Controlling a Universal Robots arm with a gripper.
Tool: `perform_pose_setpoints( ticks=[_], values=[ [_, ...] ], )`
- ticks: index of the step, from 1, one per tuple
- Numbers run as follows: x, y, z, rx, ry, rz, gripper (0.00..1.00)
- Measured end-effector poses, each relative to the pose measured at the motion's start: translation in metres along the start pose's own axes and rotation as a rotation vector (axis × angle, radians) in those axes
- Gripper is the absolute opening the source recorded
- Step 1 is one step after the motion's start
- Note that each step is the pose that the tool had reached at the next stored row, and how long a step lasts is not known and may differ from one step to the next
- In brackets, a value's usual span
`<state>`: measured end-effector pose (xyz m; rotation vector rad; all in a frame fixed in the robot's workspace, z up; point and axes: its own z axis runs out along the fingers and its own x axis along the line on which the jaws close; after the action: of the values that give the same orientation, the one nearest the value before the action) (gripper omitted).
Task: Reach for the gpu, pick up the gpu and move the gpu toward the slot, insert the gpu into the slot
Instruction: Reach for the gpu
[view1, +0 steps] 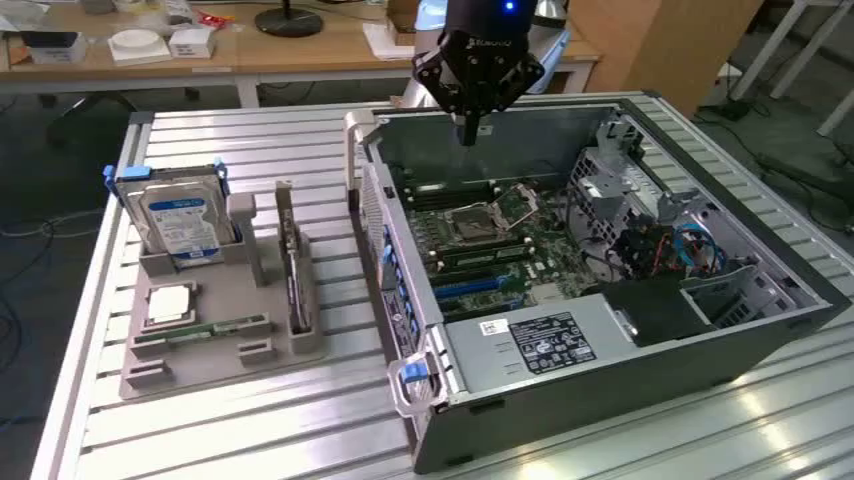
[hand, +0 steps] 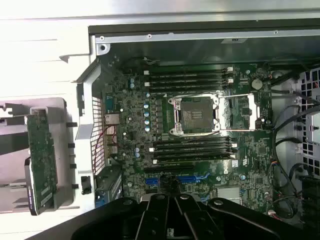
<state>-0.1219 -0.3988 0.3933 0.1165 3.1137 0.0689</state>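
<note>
Over the open computer case (view1: 667, 385) | pincer (view1: 469, 138) closed, empty | gpu (view1: 296, 270) upright in grey holder (view1: 227, 320) beside case | slot (view1: 471, 285) inside case, vacant | step, judged: reach barely begun | needs: jaws opened, crossing case wall to card

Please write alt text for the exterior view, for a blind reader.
The robot's claw hangs over the open computer case, whose green motherboard shows a blue slot. The gpu stands on edge in a gray holder at the exterior view's left, beside a hard drive.
</note>
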Motion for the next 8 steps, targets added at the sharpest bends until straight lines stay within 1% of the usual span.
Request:
perform_pose_setpoints(
  ticks=[5, 8],
  values=[
    [0.0001, 0.0000, 0.0000, 0.0000, 0.0000, 0.000, 0.10],
    [0.0040, -0.0004, -0.0002, 0.0002, 0.0001, 0.000, 0.10]
  ],
)
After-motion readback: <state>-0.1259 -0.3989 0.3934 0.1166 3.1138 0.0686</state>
